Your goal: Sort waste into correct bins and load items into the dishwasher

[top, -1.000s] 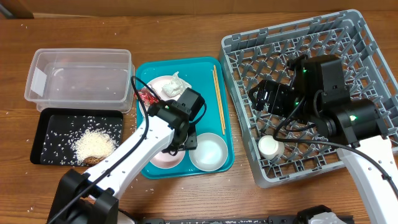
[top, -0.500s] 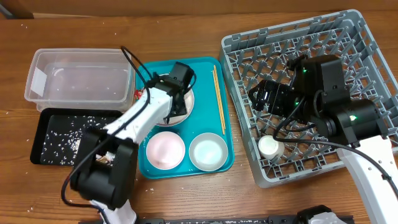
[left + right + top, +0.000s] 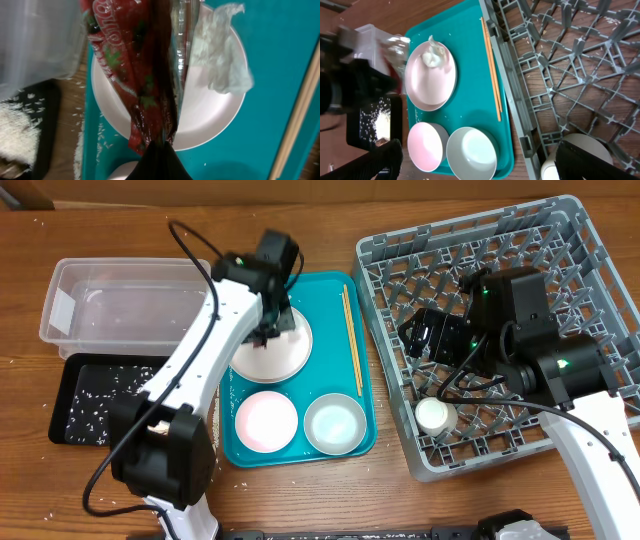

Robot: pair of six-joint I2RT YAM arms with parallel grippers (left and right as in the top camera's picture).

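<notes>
My left gripper [image 3: 162,147] is shut on the lower end of the crinkled red foil wrapper [image 3: 132,70], which hangs over the large white plate [image 3: 210,117]. A crumpled white tissue [image 3: 220,52] lies on that plate's far side. In the overhead view the left gripper [image 3: 270,320] is above the plate [image 3: 275,355] at the far end of the teal tray. Chopsticks [image 3: 351,340] lie along the tray's right side. My right gripper [image 3: 485,162] stands open over the grey rack [image 3: 560,260], near the white cup [image 3: 435,417].
A clear tub [image 3: 125,305] and a black tray [image 3: 85,395] scattered with rice sit left of the teal tray [image 3: 330,300]. Two bowls [image 3: 265,420] [image 3: 335,423] stand at the tray's near end. Rice grains dot the wood and the tray edge.
My left arm swung from over the bowls to the plate at the tray's far end, and its jaws closed on the red wrapper. The right arm stayed put.
</notes>
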